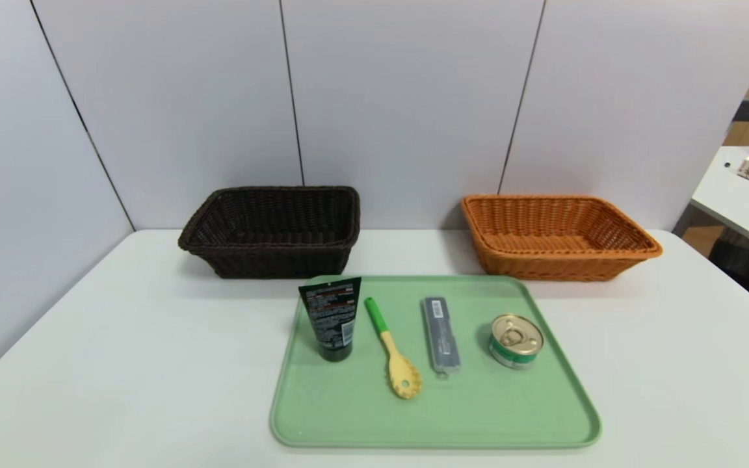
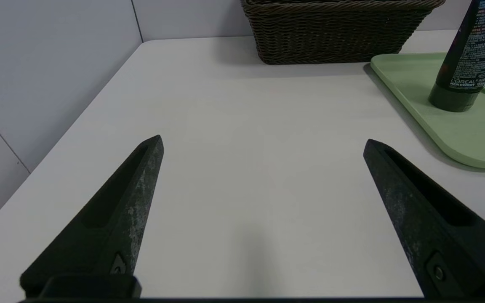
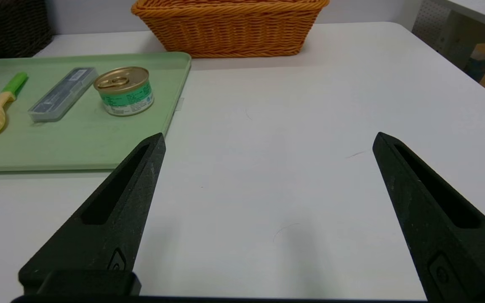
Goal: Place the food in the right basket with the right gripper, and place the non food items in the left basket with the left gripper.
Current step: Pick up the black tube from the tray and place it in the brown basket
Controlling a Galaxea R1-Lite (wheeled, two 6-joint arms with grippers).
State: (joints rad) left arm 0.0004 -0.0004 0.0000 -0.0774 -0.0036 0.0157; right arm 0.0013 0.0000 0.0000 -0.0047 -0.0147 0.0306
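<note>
On a green tray [image 1: 361, 416] stand a black tube [image 1: 331, 318] upright on its cap, a green-handled yellow pasta spoon [image 1: 392, 351], a flat grey case [image 1: 440, 334] and a small green-labelled can [image 1: 515, 340]. Behind the tray sit a dark brown basket [image 1: 272, 229] at the left and an orange basket [image 1: 553, 235] at the right, both with nothing in them. Neither arm shows in the head view. My left gripper [image 2: 263, 143] hangs open over bare table left of the tray [image 2: 457, 139]. My right gripper [image 3: 267, 141] hangs open over bare table right of the tray [image 3: 78, 143], apart from the can [image 3: 124, 90].
Grey partition walls close the table's back and left side. A second white table [image 1: 745, 195] with a few items stands off to the right, beyond the table's right edge.
</note>
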